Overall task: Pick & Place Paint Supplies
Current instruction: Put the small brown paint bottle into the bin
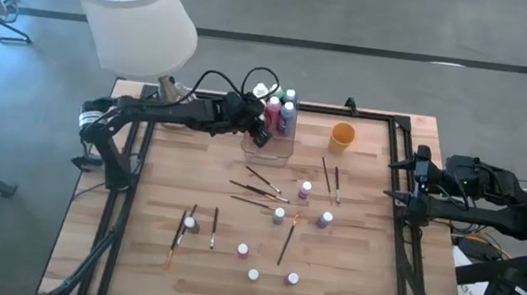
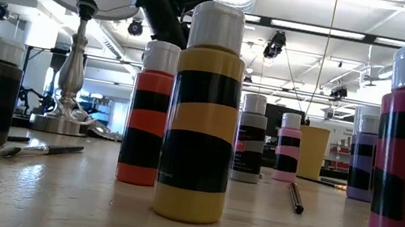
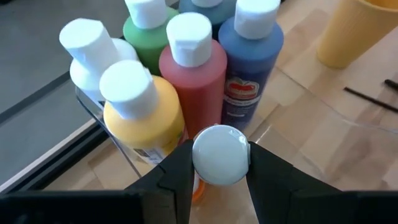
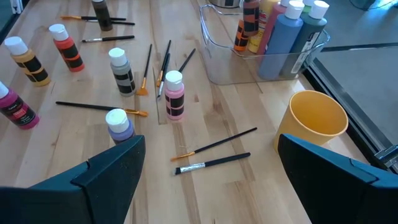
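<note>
Partway done. Several big bottles (image 3: 193, 68) already standing in the clear box (image 1: 278, 149) at the table's far edge: yellow, red, blue, green. Still left on the table (image 1: 348, 279): small bottles (image 1: 306, 188) scattered mid-table and nearer, thin paintbrushes (image 1: 260, 179) lying between them, orange cup (image 1: 343, 135) beside the box.

Left gripper (image 3: 219, 163) over the box, clamped on a small orange bottle's white cap (image 3: 221, 154), fingers pressed to both sides, bottle hanging inside or just above the box. Probably about to let go.

Right gripper (image 4: 208, 171) spread wide, holding nothing, parked at the table's right edge.
</note>
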{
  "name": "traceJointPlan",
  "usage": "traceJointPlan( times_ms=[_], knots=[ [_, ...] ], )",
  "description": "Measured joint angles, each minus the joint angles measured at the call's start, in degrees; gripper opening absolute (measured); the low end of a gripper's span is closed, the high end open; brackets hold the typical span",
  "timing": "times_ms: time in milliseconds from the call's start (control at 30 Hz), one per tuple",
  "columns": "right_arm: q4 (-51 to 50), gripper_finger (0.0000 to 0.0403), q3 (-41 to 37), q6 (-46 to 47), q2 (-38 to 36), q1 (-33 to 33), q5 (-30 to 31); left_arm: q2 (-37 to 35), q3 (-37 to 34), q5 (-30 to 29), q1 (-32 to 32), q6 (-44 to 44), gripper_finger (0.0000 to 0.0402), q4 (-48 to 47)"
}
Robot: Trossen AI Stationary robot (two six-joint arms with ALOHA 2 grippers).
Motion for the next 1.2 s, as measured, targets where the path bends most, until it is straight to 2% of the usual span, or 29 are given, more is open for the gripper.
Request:
traceJointPlan(
  times_ms=[400,733,1000,1200],
  knots=[
    [0.0,0.0364,0.0,0.0,0.0,0.0,0.0,5.2,1.3,0.3,0.0,1.5,0.0126,0.8],
    [0.0,0.0364,0.0,0.0,0.0,0.0,0.0,6.3,2.3,1.0,0.1,0.6,0.0126,0.0],
    [0.0,0.0364,0.0,0.0,0.0,0.0,0.0,10.6,3.8,1.5,0.1,1.0,0.0126,-0.2],
    [0.0,0.0364,0.0,0.0,0.0,0.0,0.0,10.4,4.1,1.0,0.1,1.0,0.0127,-0.8]
  ],
)
